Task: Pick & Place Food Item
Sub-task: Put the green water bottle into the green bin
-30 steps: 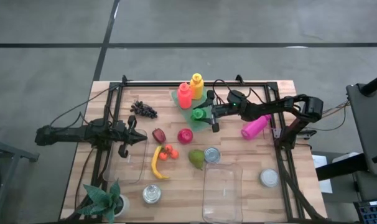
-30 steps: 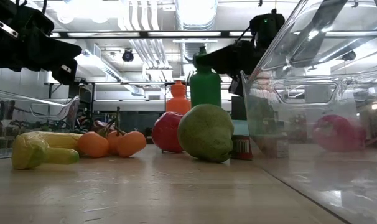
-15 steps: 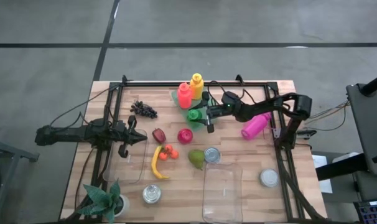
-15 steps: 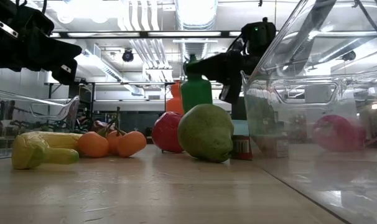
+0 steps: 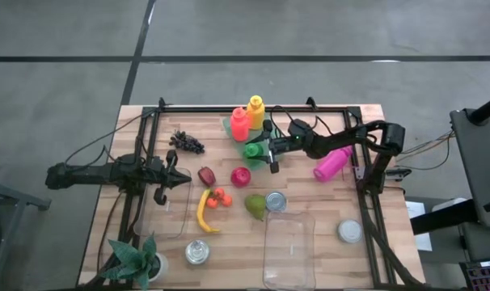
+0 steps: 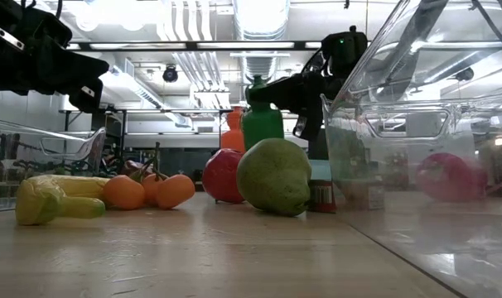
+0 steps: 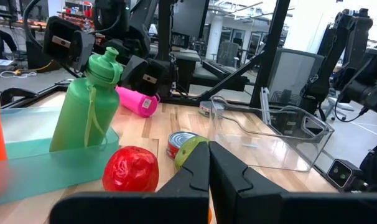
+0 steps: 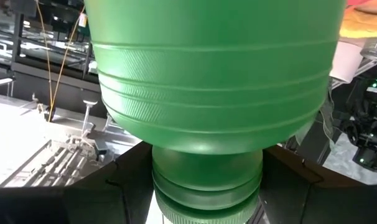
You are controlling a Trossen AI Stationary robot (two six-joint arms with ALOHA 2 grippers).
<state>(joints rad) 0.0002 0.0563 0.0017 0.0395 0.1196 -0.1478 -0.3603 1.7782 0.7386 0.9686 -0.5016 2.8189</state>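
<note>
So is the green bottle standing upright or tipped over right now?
Upright, leaning slightly. In the left wrist view the green bottle stands cap-up in the teal tray, and the right claw grips its neck.

L pincer (image 5: pixel 174 179): shut, idle at left side | R pincer (image 5: pixel 261 150): arm stretched mid-table, fingers clamped

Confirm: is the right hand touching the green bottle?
Touching. In the right wrist view, the right hand has its dark fingers pressed against both sides of the green bottle at its neck.
</note>
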